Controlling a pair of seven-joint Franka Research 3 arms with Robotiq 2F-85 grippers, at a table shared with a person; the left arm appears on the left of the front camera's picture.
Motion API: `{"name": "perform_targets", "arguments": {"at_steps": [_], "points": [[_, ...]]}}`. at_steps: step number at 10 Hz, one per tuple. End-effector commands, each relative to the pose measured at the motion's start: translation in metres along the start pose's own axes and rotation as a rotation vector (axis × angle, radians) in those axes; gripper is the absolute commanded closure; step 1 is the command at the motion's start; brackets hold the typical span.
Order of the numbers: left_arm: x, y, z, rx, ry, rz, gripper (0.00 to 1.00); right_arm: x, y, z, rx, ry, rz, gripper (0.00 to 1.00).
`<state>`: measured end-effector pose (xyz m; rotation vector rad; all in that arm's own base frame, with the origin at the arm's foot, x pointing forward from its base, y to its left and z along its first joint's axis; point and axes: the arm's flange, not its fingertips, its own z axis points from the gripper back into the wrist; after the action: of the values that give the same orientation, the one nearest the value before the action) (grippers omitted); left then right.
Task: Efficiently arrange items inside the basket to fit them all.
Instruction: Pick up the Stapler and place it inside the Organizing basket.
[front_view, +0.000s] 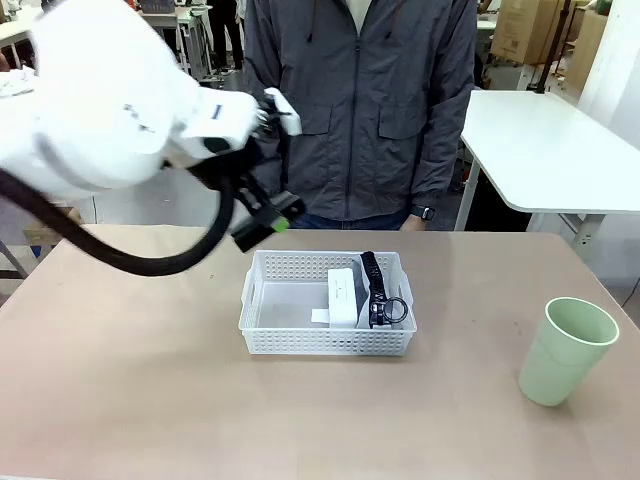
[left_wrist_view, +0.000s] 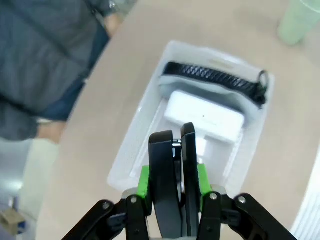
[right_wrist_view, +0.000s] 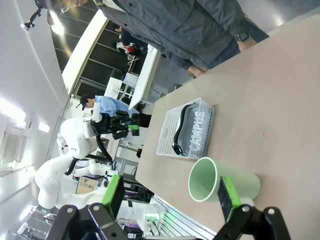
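Left arm (front_view: 100, 110) is reaching in from the left side, wrist tilting downward. Left gripper (front_view: 268, 222) is clamping a black stapler (left_wrist_view: 162, 165) between its green pads. Right gripper (right_wrist_view: 170, 196) is holding its jaws spread wide

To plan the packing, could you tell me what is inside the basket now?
A white box lies beside a pouch standing on edge; the floor beneath them is covered.

White perforated basket (front_view: 300, 340) holds the grey pouch (front_view: 374, 290), on edge by its right wall, and the white box (front_view: 342, 293) lying beside it. A black stapler (left_wrist_view: 172, 150), apparently, hangs above in the left claw (left_wrist_view: 174, 172). The green cup (front_view: 565, 350) stands upright, well right.
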<state>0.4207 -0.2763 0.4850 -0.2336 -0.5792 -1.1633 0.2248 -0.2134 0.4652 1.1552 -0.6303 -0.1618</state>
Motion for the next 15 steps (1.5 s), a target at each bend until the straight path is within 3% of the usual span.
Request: {"name": "perform_targets", "arguments": {"at_steps": [1,3,6,8,15], "points": [[0.006,0.024,-0.025,-0.045,0.044,-0.072,0.58,0.003,0.001,0.000,0.022,-0.016,0.028,0.00],[0.024,0.012,-0.075,-0.062,0.081,-0.158,0.58,0.003,0.001,0.000,0.022,-0.016,0.028,0.00],[0.011,0.008,-0.122,-0.220,0.177,-0.125,0.58,0.003,0.001,0.000,0.022,-0.016,0.028,0.00],[-0.005,-0.002,-0.123,-0.214,0.220,-0.082,0.58,0.003,0.001,0.000,0.022,-0.016,0.028,0.00],[-0.019,0.008,-0.122,-0.225,0.196,-0.016,0.58,0.003,0.001,0.000,0.022,-0.016,0.028,0.00]]}}
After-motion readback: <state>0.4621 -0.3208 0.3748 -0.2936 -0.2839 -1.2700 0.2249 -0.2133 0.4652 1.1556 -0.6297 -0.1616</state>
